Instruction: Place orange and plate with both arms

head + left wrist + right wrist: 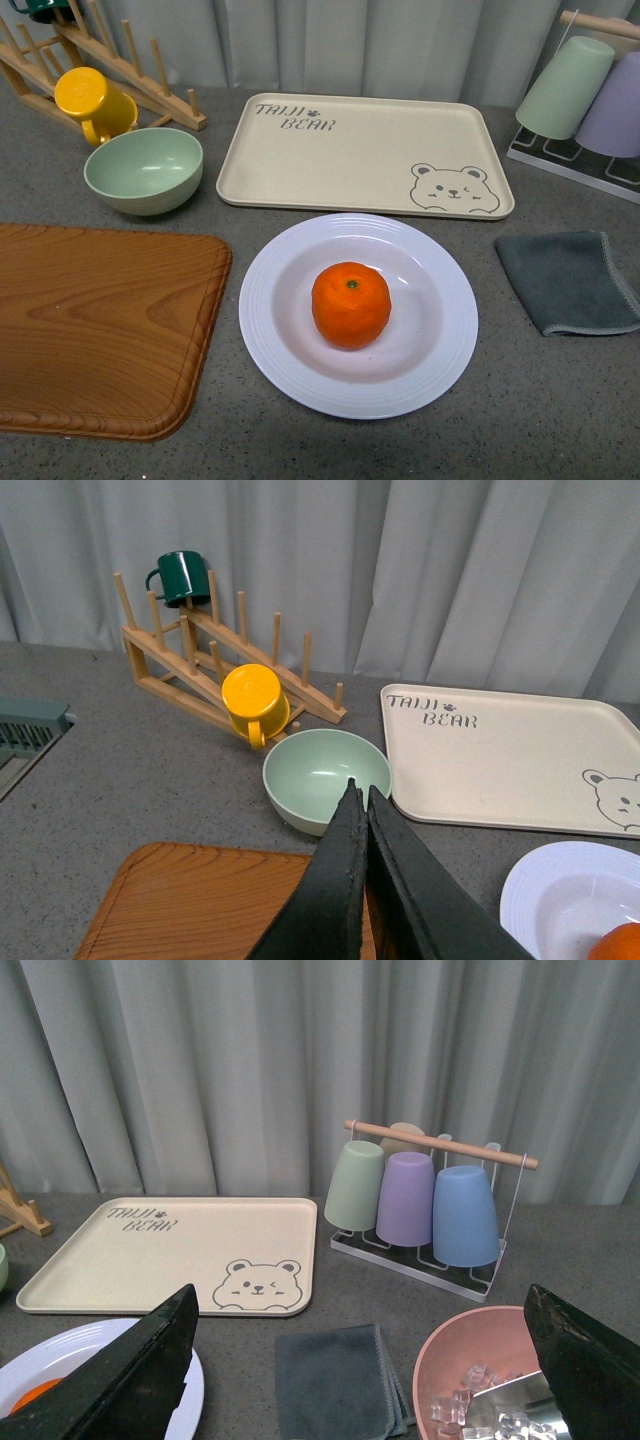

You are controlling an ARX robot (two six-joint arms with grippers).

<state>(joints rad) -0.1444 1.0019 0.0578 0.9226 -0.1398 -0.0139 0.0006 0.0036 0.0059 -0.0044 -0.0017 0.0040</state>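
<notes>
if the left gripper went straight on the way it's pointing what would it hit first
Probably the grey curtain at the back: in the left wrist view the left gripper, jaws shut, points almost level, over the green bowl. Depth is unclear.

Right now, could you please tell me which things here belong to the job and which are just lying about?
Job: orange, sitting in the plate.
Lying about: bear tray, green bowl, yellow mug, wooden board, grey cloth, cup rack, peg rack, pink bowl.
</notes>
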